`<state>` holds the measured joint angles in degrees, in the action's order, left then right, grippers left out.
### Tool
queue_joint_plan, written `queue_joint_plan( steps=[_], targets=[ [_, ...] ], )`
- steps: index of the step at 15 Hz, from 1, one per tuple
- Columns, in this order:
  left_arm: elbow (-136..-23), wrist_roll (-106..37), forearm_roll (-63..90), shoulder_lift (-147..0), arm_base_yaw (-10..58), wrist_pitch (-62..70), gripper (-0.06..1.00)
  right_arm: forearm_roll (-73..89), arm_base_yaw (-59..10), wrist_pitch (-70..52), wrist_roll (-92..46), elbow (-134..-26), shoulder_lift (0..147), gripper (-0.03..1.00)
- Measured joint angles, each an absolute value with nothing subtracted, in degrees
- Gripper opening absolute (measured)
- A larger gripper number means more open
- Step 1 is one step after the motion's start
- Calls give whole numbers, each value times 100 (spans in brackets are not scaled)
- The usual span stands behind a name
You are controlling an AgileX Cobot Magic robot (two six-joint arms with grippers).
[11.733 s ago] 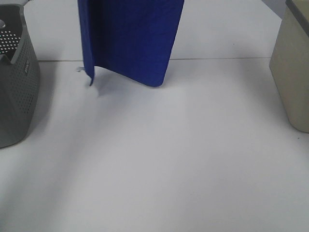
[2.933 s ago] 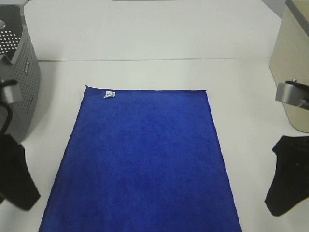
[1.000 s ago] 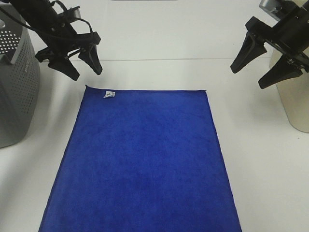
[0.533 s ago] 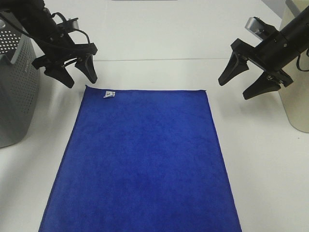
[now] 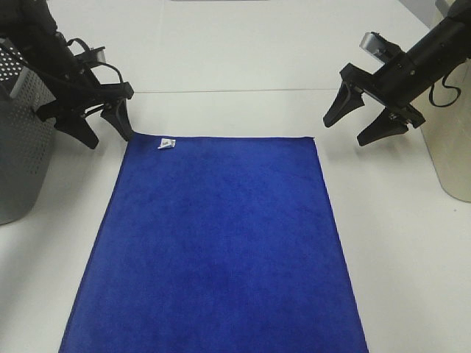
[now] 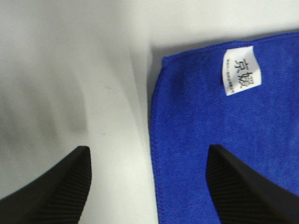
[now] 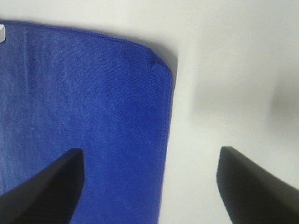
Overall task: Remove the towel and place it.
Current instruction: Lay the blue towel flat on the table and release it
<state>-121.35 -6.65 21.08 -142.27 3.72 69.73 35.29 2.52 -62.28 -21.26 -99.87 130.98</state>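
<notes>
From the high camera, I am looking at the towel [image 5: 213, 243] lying flat on the white table [image 5: 243, 66], its far edge between my two hands and its white tag [image 5: 167, 143] at the far left corner. My left gripper [image 5: 110, 138] is hanging open just beside that corner, and my right gripper [image 5: 344, 132] is hanging open near the other far corner. Neither is holding anything.

In the left wrist view, my spread fingers [image 6: 56, 186] are straddling the towel's hemmed side edge, the tag just ahead.

In the right wrist view, my open fingers [image 7: 252, 186] are framing the rounded corner.

I am judging the cloth as light, soft and limp. It will sag and fold, so I am favouring a pinch at each far corner, over the hem.
</notes>
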Motion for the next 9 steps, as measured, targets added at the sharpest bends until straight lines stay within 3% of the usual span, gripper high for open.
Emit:
queue_joint_plan(
  steps=[9],
  targets=[
    [-12204, -796, 2773, -14662, 292, 6979, 64, 3518, 218, -6165, -2349, -10239, 13722, 76]
  ],
)
